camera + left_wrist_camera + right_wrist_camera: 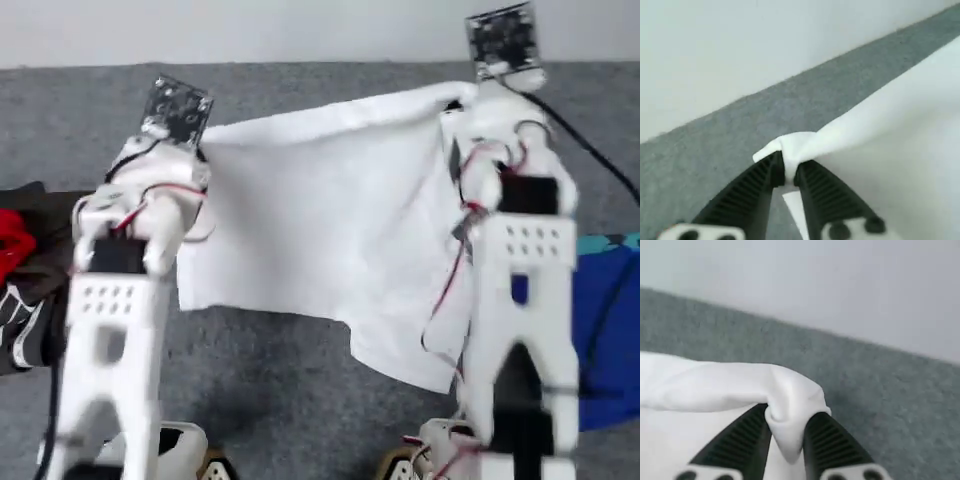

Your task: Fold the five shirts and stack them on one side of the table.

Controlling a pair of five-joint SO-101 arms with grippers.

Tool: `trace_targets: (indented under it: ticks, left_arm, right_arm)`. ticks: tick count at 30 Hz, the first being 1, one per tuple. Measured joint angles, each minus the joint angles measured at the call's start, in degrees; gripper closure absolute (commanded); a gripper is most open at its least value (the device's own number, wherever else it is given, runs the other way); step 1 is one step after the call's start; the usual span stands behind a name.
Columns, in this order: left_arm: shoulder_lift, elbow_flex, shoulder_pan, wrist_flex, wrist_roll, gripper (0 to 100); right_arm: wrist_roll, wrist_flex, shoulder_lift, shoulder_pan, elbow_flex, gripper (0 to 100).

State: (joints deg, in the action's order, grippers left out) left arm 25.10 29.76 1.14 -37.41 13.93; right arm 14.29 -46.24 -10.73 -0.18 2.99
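So, the white shirt (320, 220) was strung out between the two arms over the middle of the grey table (280, 400). Its far edge was lifted and pulled into a fairly straight line. The rest draped down onto the surface, with one near corner trailing toward the right arm's base.

The left gripper (788, 172) was pinched tight on a bunched bit of fabric at one far corner. The right gripper (785, 432) was clamped the same way on the opposite far corner, with cloth wadded between the ribbed jaws on both sides.

Handling-wise, my read was that this thing was thin, light and totally floppy. It had zero stiffness, so anything not held just sagged. Nothing to break, but each pinch was small, so I'd guess a hard tug could slide the cloth right out. Corners and hem edges looked like the sensible places to grab, taking a decent wad rather than a single thin layer. I'd also keep both ends level so the edge stays straight for the fold.

Further out, a blue shirt (600, 330) lay at the right side of the table, partly under the right arm. A dark garment (30, 290) with a red piece (10, 240) on it sat at the left edge. I couldn't tell whether either was folded.
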Motion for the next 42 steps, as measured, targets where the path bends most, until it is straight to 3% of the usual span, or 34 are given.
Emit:
trace_targets:
  ticks: [4,11,20,26,29,33,38,42]
  left_arm:
    - [-14.6,-1.2,0.0,12.7,0.2,99]
    - [-35.3,-8.3,0.0,14.8,0.4,99]
    - [-33.2,-13.1,3.7,-2.5,0.8,99]
    - [-27.3,-14.9,4.1,-18.5,8.5,99]
    - [-26.3,-14.9,4.1,-24.2,11.2,99]
    - [-26.2,-14.9,4.1,-25.7,11.8,99]
    - [-25.2,-14.9,1.8,-25.7,11.8,99]
    - [-22.4,-15.4,1.5,-27.1,11.8,99]
  right_arm:
    - [0.0,1.0,10.5,-0.4,-6.1,98.9]
    - [0.0,-4.0,24.8,-0.4,-20.5,98.9]
    - [0.0,-34.0,25.4,-1.0,-33.0,98.8]
    - [2.1,-52.8,23.5,-1.0,-33.9,98.8]
    - [2.5,-54.0,20.3,-1.0,-32.4,98.8]
    - [2.6,-52.7,16.4,-0.9,-31.7,98.8]
    - [2.6,-39.8,9.9,-0.4,-31.7,98.8]
    - [2.6,-36.6,1.5,-1.8,-31.3,98.8]
